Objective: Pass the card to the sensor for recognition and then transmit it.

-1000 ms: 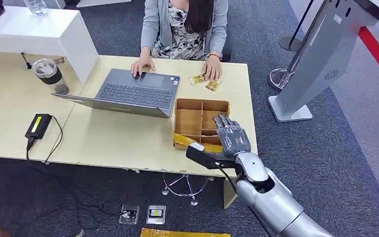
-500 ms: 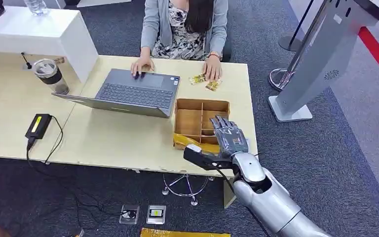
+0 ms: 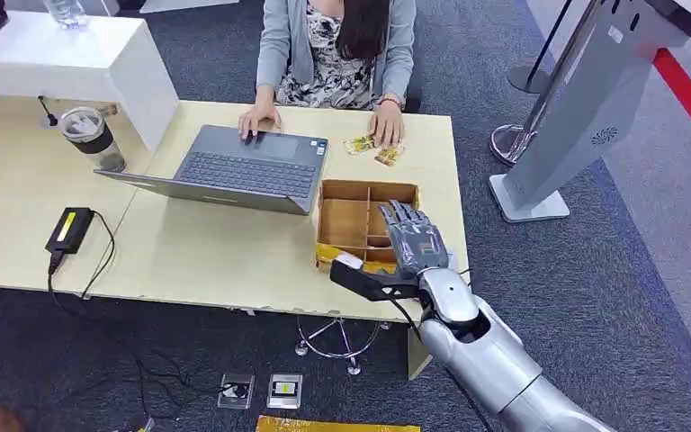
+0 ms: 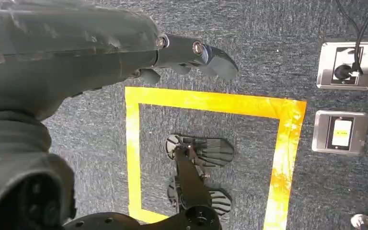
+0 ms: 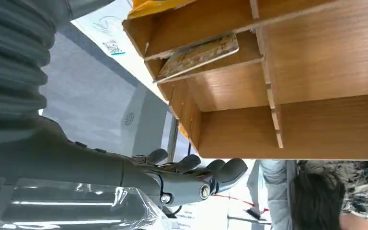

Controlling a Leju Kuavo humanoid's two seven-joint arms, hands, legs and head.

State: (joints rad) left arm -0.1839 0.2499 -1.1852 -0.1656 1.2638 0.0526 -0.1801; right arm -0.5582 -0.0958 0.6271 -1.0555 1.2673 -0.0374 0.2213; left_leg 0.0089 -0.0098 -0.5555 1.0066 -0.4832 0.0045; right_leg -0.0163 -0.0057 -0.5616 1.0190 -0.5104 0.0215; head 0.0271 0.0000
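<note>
A pale wooden surface point(image 3: 225, 252) over dark carpet, a person point(image 3: 337, 54) seated at the far side with fingers on a grey laptop point(image 3: 234, 166), and here's the right hand point(image 3: 411, 245) hovering above the brown divided box point(image 3: 353, 220) at the near right corner. Fingers extended and apart, nothing in them, so it's an empty, spread hand. The right wrist view looks into the compartments, and there's the card point(image 5: 199, 55), speckled tan, lying flat-ish in a corner cell, leaning against a divider. It looks thin, stiff and light, probably a bit slick, so a pinch on a raised edge between thumb and fingertip is the likely way in; the cell walls leave little room for anything wider. Two small yellow packets point(image 3: 373, 148) lie near the person's hand. The left hand point(image 4: 191, 52) hangs low over the floor, fingers loosely forward, holding nothing. The grey kiosk point(image 3: 585, 108) stands off to the right on the carpet.
</note>
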